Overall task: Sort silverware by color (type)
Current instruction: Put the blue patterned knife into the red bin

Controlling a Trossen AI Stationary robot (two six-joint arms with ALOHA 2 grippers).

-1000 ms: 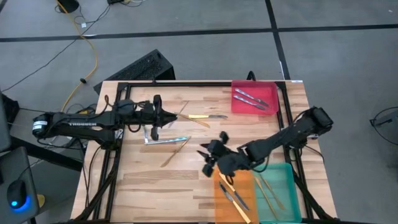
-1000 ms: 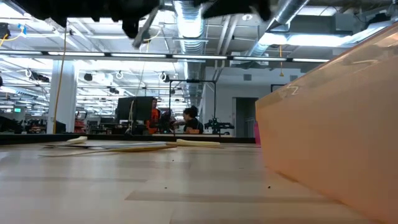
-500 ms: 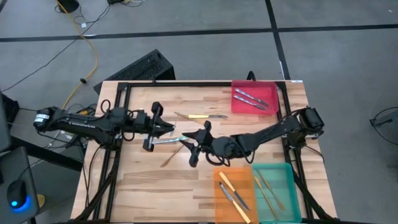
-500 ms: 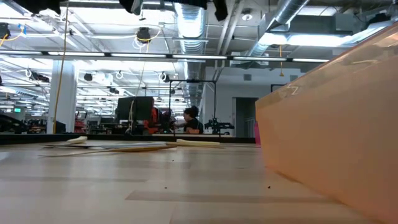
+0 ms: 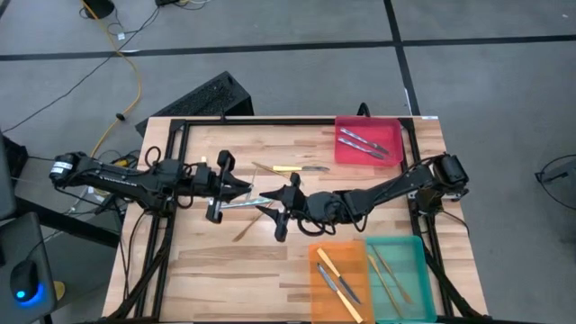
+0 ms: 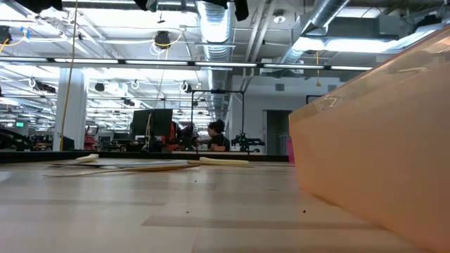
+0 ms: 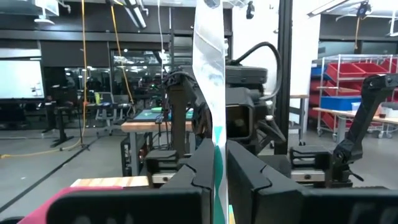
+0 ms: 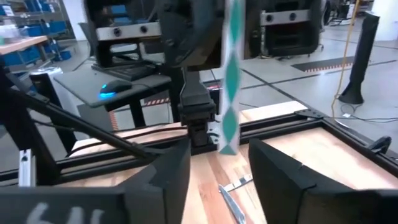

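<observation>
- Left gripper: jaws clamped on a light-blue-handled utensil, held above the middle of the worktop, long axis roughly upright.
- Right gripper: jaws spread apart, facing the utensil's teal handle end, which hangs between them, not gripped.
- Beyond the utensil lies a yellow-handled knife; farther right, the red tray; nearer, the orange tray.

Left gripper holds blue-handled utensil; right gripper adjacent
</observation>
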